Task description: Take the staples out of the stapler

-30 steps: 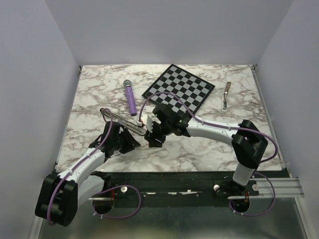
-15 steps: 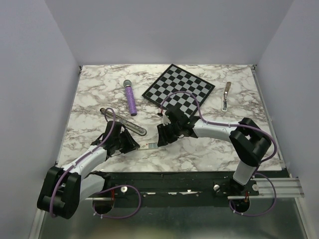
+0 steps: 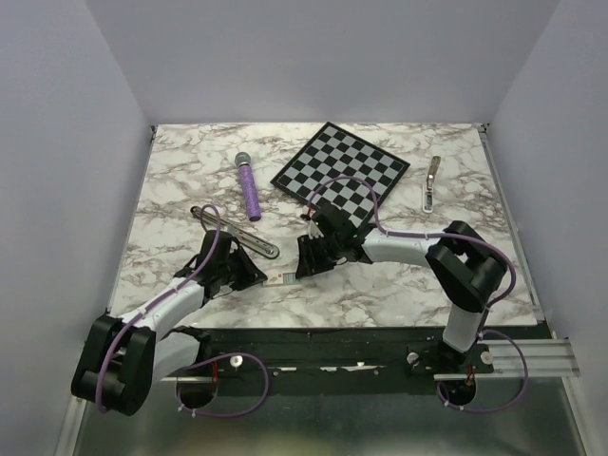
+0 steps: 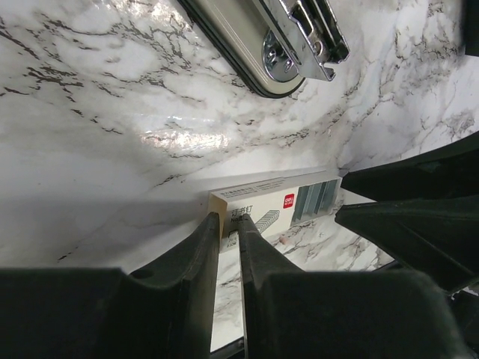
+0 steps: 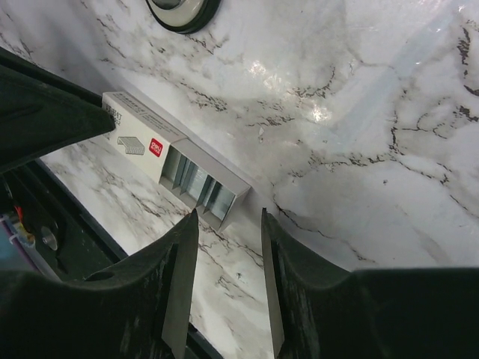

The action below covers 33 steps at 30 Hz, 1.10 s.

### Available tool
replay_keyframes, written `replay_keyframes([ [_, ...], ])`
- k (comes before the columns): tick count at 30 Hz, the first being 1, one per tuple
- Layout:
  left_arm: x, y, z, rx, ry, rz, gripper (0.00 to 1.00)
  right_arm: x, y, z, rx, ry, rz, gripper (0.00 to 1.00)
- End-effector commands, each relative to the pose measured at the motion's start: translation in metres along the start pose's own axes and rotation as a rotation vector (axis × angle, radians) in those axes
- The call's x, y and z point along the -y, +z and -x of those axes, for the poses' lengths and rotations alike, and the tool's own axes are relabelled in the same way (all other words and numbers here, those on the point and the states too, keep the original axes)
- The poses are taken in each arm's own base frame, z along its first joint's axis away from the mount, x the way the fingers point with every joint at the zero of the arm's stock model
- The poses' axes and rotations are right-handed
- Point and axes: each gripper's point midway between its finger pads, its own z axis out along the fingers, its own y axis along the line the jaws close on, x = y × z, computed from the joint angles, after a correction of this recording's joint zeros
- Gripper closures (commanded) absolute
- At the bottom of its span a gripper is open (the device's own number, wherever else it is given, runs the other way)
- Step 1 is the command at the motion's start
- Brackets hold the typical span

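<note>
The stapler [image 3: 234,233] lies flat on the marble table, slim and silvery, and its metal end shows at the top of the left wrist view [image 4: 288,45]. A small white staple box [image 3: 278,279] lies just in front of it, its tray slid out with staples showing [image 4: 314,198]. My left gripper [image 3: 258,275] is shut, its tips [image 4: 227,222] over the box's closed end. My right gripper [image 3: 302,269] is open and empty, its tips [image 5: 228,217] just off the box's open end [image 5: 202,183].
A purple cylinder with a grey head [image 3: 248,188] lies behind the stapler. A checkered board [image 3: 342,168] sits at the back middle. A small wood-and-metal tool [image 3: 432,182] lies at the back right. The table's front edge is close in front of both grippers.
My right gripper came down to the right of the stapler toward the front edge. The white box that was at its tips now lies on the table between both grippers. The left arm barely moved.
</note>
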Motion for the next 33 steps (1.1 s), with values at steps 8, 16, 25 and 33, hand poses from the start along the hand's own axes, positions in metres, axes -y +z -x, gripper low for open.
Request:
replay_keyframes([
  [8, 0.004, 0.005, -0.007, -0.026, -0.013, -0.042, 0.82, -0.024, 0.014, 0.007, 0.018, 0.051, 0.095, 0.53],
  [16, 0.006, 0.005, -0.014, -0.039, -0.047, -0.071, 0.84, -0.045, 0.023, 0.009, 0.041, 0.113, 0.144, 0.53],
  [25, 0.010, 0.008, -0.017, -0.047, -0.062, -0.090, 0.84, -0.045, 0.031, 0.016, 0.083, 0.181, 0.120, 0.53],
  [33, 0.014, 0.008, -0.022, -0.060, -0.086, -0.108, 0.83, -0.056, 0.036, 0.024, 0.116, 0.234, 0.159, 0.54],
])
